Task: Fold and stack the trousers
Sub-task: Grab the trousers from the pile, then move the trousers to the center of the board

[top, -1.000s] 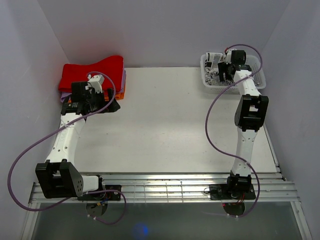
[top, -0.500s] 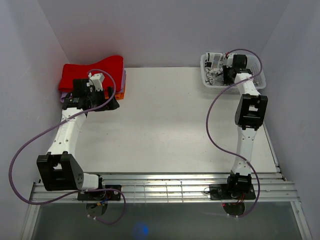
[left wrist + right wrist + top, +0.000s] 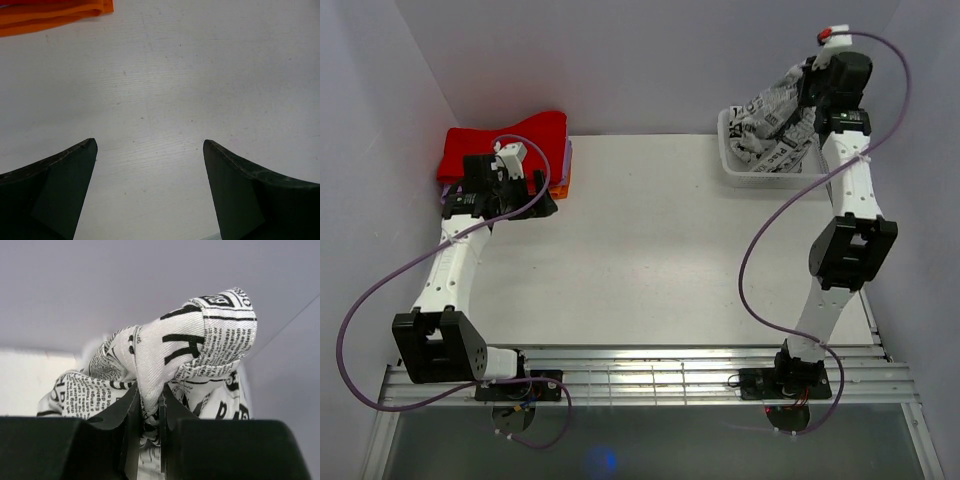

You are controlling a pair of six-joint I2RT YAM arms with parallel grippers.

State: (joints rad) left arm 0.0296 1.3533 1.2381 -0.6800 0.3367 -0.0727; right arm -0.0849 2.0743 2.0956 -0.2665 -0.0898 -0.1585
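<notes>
R gripper (image 3: 149, 399) pinched tight on a bunch of the trousers (image 3: 772, 122). They hang w/ long axis running down-left from the grip, lower end in white basket (image 3: 760, 178) at far-right corner. 0.5 s ago R gripper sat low in basket; now raised. L gripper (image 3: 150, 150) wide apart, empty, over table (image 3: 660, 240) nr orange cloth (image 3: 50, 12).

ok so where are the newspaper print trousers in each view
Top external: the trousers are upper right, held up over the white basket.
Left wrist: not in it.
Right wrist: centre, bunched in the right hand.
Shared landmark: the right hand shut on them, seen in top external and right wrist.
</notes>
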